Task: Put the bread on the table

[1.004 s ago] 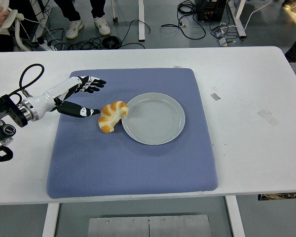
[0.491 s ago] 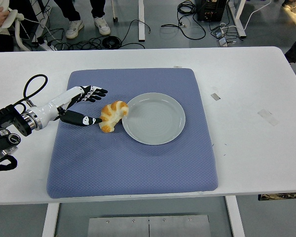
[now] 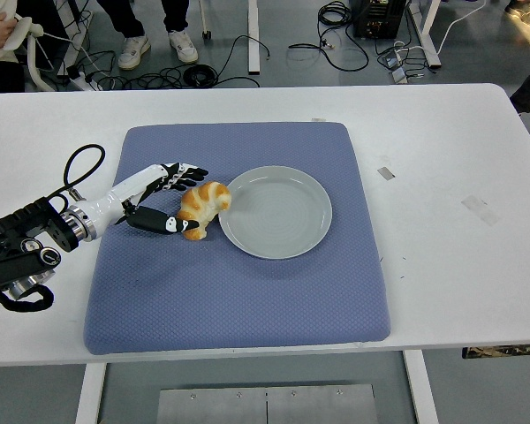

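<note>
Golden-brown curved croissant (image 3: 203, 208) lies on blue mat (image 3: 238, 291) touching grey plate (image 3: 275, 212) rim, left hand (image 3: 163, 196) fingers open around its left side.

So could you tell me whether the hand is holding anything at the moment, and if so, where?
Nothing is held yet. The left hand is open around the left end of the bread, thumb below and fingers above, not closed.

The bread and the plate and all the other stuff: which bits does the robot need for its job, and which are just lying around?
Needed for the job:
bread, beside the plate on the blue mat
left hand, open, reaching round the bread
table

Just lying about:
plate
blue mat
tape scraps on the table
cables on the floor
</note>
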Action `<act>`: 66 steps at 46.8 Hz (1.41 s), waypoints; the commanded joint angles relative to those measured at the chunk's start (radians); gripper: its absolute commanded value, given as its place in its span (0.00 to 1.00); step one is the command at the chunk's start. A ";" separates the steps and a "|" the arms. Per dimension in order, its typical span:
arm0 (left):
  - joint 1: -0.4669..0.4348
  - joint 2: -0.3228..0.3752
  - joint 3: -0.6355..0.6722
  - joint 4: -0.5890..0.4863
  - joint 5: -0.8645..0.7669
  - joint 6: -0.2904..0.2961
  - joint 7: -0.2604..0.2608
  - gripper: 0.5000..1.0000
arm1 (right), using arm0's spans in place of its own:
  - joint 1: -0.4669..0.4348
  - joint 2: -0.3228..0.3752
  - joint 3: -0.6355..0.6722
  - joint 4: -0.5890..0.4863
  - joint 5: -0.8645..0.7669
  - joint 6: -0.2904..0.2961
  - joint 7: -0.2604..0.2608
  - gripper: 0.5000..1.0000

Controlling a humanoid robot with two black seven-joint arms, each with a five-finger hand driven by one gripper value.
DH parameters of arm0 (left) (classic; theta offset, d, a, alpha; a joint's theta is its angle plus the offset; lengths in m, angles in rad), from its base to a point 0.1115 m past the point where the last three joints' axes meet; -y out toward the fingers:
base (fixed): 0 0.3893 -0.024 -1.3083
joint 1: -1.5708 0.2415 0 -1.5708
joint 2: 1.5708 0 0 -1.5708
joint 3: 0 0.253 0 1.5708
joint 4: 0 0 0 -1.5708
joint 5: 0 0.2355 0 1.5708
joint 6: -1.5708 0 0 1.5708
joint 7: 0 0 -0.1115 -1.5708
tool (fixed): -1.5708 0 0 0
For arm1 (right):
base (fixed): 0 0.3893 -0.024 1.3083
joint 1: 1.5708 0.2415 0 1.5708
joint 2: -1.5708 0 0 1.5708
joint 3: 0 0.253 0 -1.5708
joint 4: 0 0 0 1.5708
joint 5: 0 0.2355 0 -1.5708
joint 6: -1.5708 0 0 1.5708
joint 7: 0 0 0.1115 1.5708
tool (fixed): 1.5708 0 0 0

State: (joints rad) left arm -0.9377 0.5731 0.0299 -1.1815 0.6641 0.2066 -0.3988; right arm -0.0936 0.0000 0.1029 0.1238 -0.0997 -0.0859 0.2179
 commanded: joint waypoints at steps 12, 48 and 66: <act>0.011 -0.025 0.007 0.013 0.031 0.025 -0.005 0.07 | 0.000 0.000 0.000 0.000 0.000 0.000 0.000 1.00; -0.178 0.053 0.154 0.008 0.066 0.001 -0.020 0.00 | -0.001 0.000 0.000 0.000 0.000 0.000 0.000 1.00; -0.204 0.059 0.177 0.068 0.103 -0.004 -0.022 0.00 | 0.000 0.000 0.000 0.000 0.000 0.000 0.000 1.00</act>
State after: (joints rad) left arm -1.1410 0.6323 0.2071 -1.1244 0.7660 0.2046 -0.4196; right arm -0.0938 0.0000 0.1028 0.1237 -0.0997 -0.0859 0.2179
